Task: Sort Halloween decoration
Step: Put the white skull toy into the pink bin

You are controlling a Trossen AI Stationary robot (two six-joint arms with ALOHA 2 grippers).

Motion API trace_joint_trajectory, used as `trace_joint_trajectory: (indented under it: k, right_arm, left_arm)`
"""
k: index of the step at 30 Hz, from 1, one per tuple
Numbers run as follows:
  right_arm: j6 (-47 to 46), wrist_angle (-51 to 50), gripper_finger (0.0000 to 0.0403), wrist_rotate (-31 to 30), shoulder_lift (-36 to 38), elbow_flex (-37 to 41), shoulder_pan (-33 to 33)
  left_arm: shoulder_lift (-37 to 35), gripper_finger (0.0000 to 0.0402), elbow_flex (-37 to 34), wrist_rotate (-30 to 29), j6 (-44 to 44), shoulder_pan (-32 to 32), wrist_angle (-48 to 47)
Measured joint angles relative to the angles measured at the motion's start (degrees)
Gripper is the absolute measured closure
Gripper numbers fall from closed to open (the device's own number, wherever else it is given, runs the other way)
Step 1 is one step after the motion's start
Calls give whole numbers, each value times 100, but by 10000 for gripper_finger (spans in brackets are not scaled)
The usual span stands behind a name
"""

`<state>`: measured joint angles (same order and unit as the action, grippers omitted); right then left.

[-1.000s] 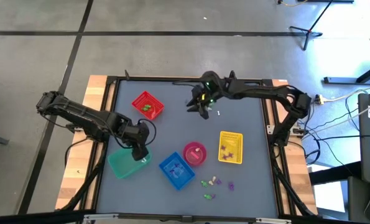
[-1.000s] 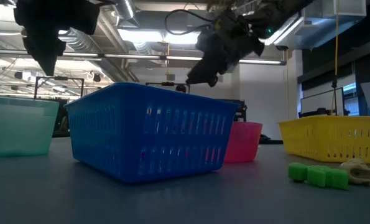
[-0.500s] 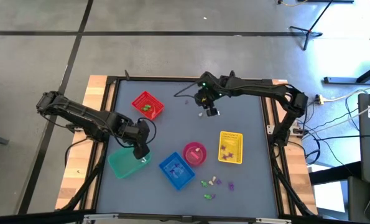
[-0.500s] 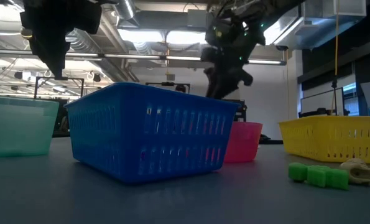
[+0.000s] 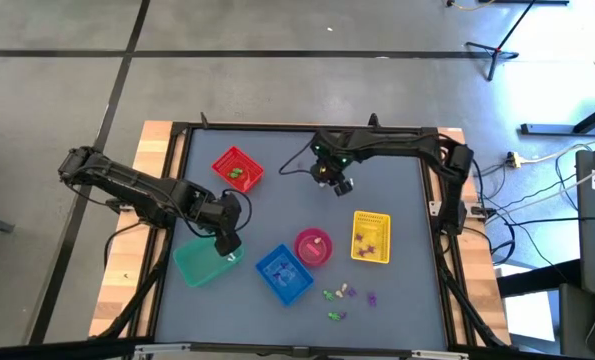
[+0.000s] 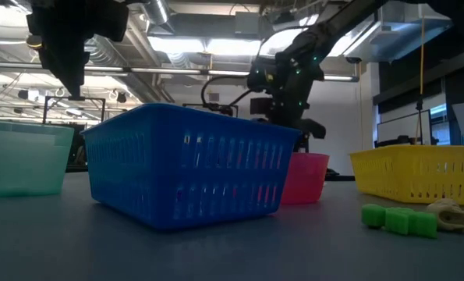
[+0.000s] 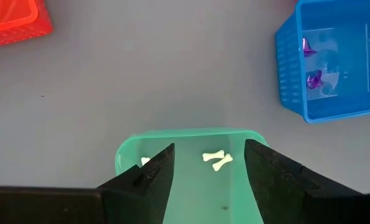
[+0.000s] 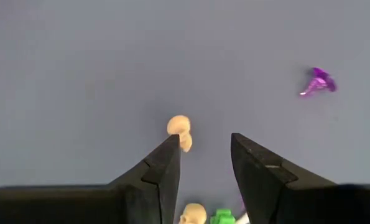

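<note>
Unsorted trinkets (image 5: 345,296) lie on table near front edge, beside blue basket (image 5: 284,273). Cream bones (image 7: 217,159) rest in teal basket (image 7: 191,140). My left gripper (image 7: 206,163) hovers above, fingers part open, empty. Right gripper (image 5: 337,180) far back, part open, empty. I should descend straight over one piece.

arms: dark, jointed | right arm (image 5: 397,140): green lights, black cable
</note>
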<state>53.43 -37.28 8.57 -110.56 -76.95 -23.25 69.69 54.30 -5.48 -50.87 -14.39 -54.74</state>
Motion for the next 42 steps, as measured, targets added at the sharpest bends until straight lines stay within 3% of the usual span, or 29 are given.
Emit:
trace_joint_trajectory:
  k: [6, 23, 35, 42]
  right_arm:
    - [120, -11, 262, 316, -165, 0, -2]
    - [131, 20, 264, 194, -558, -11, -2]
    - [104, -4, 348, 190, -564, -4, 2]
    - [92, -19, 349, 167, -564, -4, 2]
  left_arm:
    - [0, 224, 0, 0, 0, 0, 2]
    - [0, 224, 0, -4, 0, 0, 46]
    - [0, 224, 0, -7, 2, 0, 46]
    - [0, 224, 0, -7, 2, 0, 43]
